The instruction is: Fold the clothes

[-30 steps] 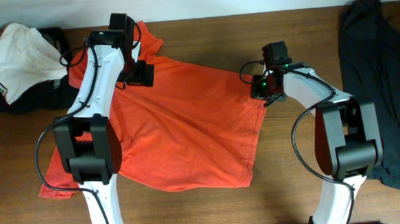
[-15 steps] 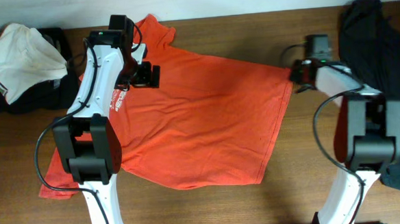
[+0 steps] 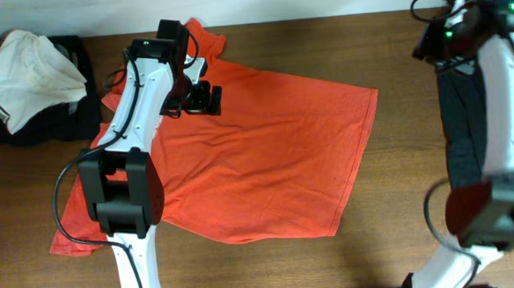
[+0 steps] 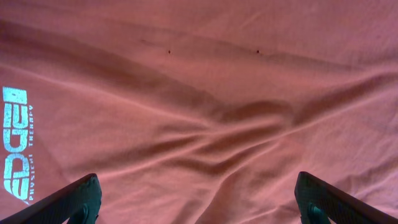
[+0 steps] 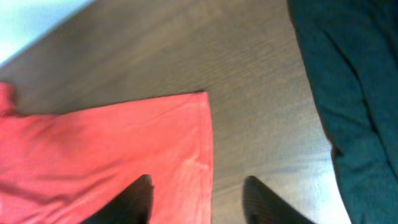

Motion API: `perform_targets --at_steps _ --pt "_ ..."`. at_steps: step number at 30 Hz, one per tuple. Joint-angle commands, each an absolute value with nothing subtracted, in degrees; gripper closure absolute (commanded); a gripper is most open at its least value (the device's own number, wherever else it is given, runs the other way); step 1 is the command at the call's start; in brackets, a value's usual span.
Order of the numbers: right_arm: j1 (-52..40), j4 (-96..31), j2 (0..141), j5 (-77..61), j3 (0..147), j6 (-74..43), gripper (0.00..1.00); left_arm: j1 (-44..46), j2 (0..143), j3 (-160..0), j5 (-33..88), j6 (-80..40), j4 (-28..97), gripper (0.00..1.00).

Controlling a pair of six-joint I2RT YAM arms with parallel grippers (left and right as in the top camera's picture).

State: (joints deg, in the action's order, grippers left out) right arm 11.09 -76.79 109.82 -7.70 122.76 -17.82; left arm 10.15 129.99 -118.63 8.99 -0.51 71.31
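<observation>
- The wooden desk (image 3: 401, 198) carries all the clothes, and both arms work over it.
- The red-orange T-shirt (image 3: 266, 152) is spread open across the middle of the desk. It is creased but not doubled over anywhere that can be seen. The step in hand is judged to be laying it flat, with no fold begun.
- A black garment (image 5: 348, 93) is heaped at the right edge, apart from the shirt's hem corner (image 5: 202, 96), with bare wood between them.
- A white garment (image 3: 24, 64) is piled on dark cloth at the far left, beside the shirt's collar end.
- The left tool (image 4: 199, 199) is held over the upper part of the shirt with its fingers spread wide. Nothing is gripped, and wrinkled cloth is seen between them.
- The right tool (image 5: 199, 199) is raised beyond the hem corner, near the black garment, parted and empty.
- White lettering (image 4: 15, 143) is seen on the cloth near the left tool.
- The next move is judged to call for both tools to be lowered onto one long edge, closed on a single layer, and carried together across the shirt.
</observation>
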Motion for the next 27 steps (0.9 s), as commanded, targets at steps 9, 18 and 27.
perform_targets --at_steps 9,18,27 --pt "0.6 -97.3 84.4 -9.6 114.0 -14.9 0.01 8.1 130.3 -118.9 7.4 -0.9 74.2 0.01" --pt "-12.3 -87.4 60.9 -16.1 65.5 -25.6 0.02 -5.3 130.3 -118.9 9.4 -3.5 81.8 0.01" --pt "-16.5 -50.4 73.7 -24.4 34.6 -31.2 0.01 -10.2 130.3 -118.9 12.3 -3.4 83.4 0.01"
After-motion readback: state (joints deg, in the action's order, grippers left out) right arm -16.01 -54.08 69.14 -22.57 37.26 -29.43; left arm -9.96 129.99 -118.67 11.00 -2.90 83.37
